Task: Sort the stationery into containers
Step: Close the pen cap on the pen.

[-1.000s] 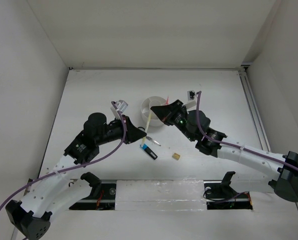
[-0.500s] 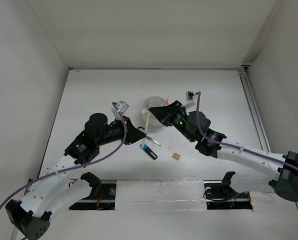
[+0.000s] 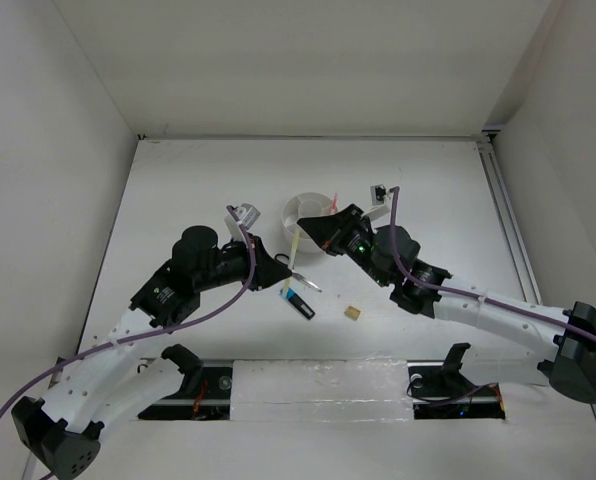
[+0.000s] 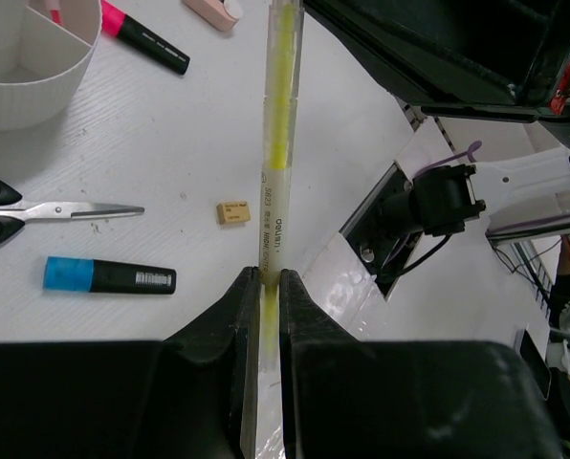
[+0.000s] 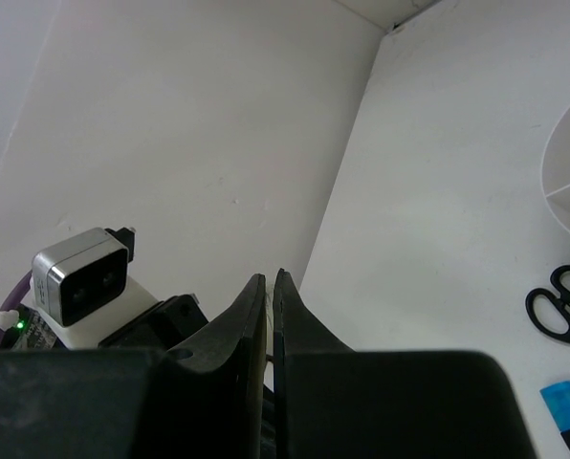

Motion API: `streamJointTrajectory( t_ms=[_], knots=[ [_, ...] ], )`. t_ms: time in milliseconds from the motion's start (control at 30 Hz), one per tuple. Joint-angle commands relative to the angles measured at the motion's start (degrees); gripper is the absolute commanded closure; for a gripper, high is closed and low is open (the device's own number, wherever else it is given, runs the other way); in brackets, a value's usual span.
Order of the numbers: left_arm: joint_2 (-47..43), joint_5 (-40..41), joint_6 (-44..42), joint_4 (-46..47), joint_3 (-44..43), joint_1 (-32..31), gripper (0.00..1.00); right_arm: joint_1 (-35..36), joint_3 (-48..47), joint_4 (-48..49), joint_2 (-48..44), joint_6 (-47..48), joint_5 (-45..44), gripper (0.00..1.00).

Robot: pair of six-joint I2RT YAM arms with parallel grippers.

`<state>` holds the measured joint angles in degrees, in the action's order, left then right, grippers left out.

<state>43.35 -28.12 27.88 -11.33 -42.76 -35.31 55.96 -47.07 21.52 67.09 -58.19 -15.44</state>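
Note:
My left gripper (image 4: 263, 273) is shut on the lower end of the thin clear pen with yellow inside (image 4: 278, 124) and holds it above the table. In the top view the pen (image 3: 295, 247) runs from the left gripper (image 3: 286, 270) up to my right gripper (image 3: 306, 226), whose jaws stand nearly closed at its upper end. In the right wrist view the right gripper (image 5: 268, 275) shows only a thin gap. The white divided tub (image 3: 303, 212) stands just behind. Scissors (image 4: 36, 212), a blue highlighter (image 4: 110, 275) and a tan eraser (image 4: 233, 211) lie on the table.
A pink highlighter (image 4: 143, 36) and a pinkish eraser (image 4: 213, 10) lie beside the tub (image 4: 27, 86). A thin red pen (image 3: 333, 195) sticks up from the tub. White walls close in the table on three sides.
Both grippers and the yellow pen have shifted only slightly. The right gripper has edged a little down and left along the pen's upper end.

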Motion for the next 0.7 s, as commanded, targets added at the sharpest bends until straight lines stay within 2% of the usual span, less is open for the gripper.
streamJointTrajectory(
  t_ms=[0, 567, 667],
  knots=[
    [-0.2, 3.69, -0.72, 7.82, -3.12, 0.51, 1.0, 2.83, 0.14, -0.95, -0.82, 0.98, 5.86, 1.0],
    [-1.34, 3.69, -1.24, 7.82, -2.59, 0.51, 1.0, 2.83, -1.53, 0.63, 0.76, 2.03, 7.44, 1.0],
    [-0.73, 3.07, -1.25, 7.82, -2.59, 0.51, 1.0, 2.83, -1.53, 1.16, 0.76, 2.03, 7.97, 0.89]
  ],
)
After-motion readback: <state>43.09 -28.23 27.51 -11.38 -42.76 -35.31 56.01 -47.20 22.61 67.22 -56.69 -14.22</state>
